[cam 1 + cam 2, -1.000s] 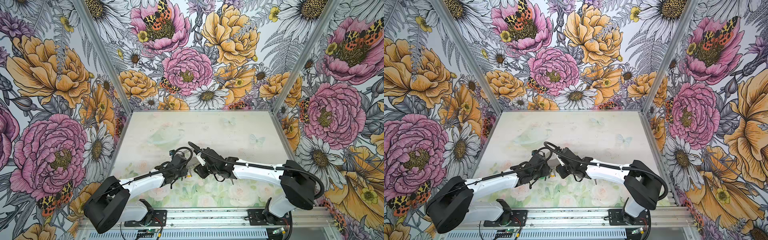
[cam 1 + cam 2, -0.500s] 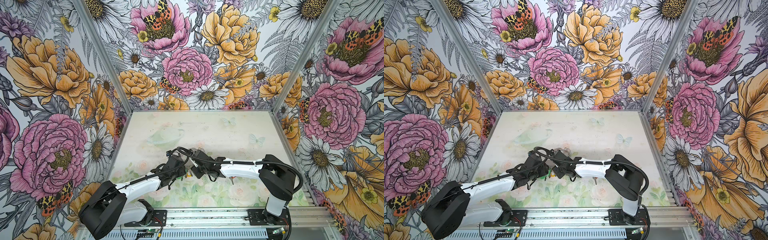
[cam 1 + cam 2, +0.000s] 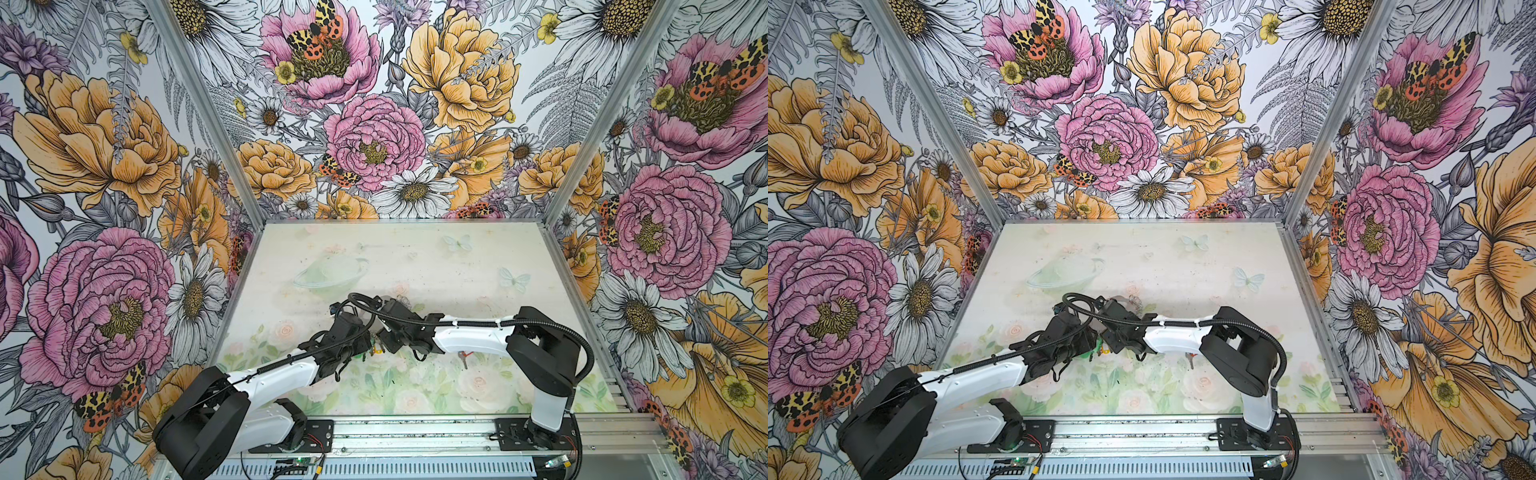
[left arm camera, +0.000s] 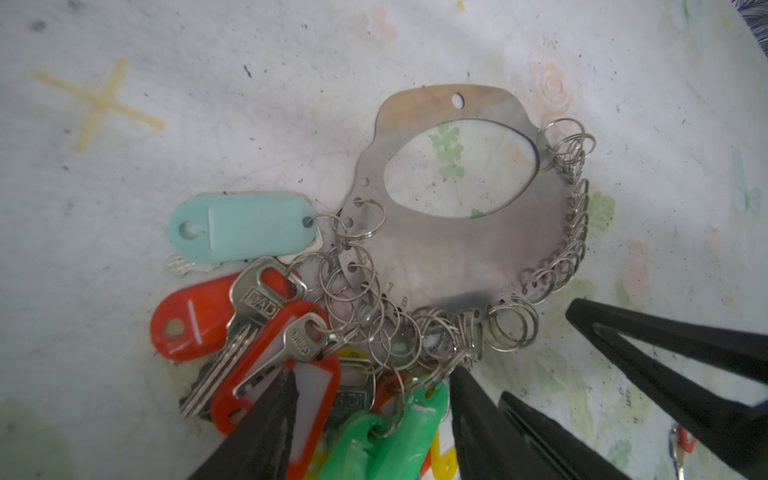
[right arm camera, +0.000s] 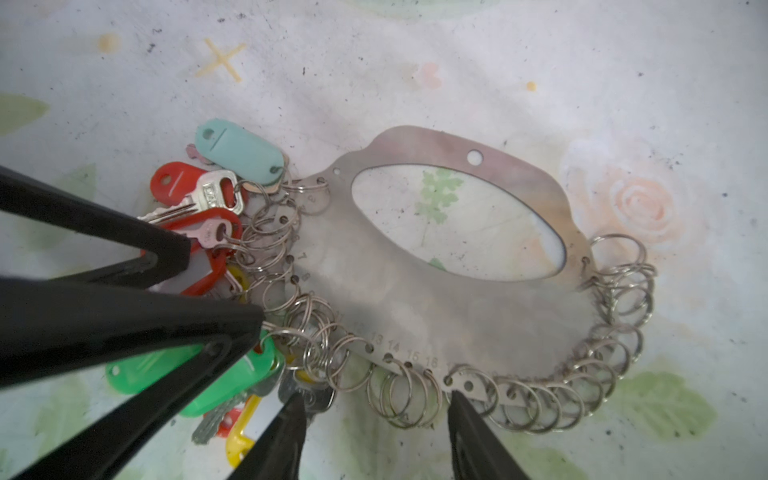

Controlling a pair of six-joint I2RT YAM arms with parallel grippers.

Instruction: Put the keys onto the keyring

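Left gripper point(image 4: 374, 374) is reaching down over the bunch of keys point(image 4: 249, 307), jaws standing apart w/ the red tag point(image 4: 320, 390) w/ white label and the green tags point(image 4: 415, 424) between them; can't tell if it's pinching anything. Right gripper point(image 5: 374, 395) is sitting released, jaws straddling the wire rings point(image 5: 399, 399) along the keyring point(image 5: 415, 299), both fingertips clear of the band's edge. Keyring is lying flat mid-table point(image 3: 436, 266), under both wrists, tags bunching at its near end. Teal tag point(image 4: 245, 226) is hanging off an end ring. One loose key point(image 3: 464, 356) w/ a red tag is lying further right, by the right forearm.
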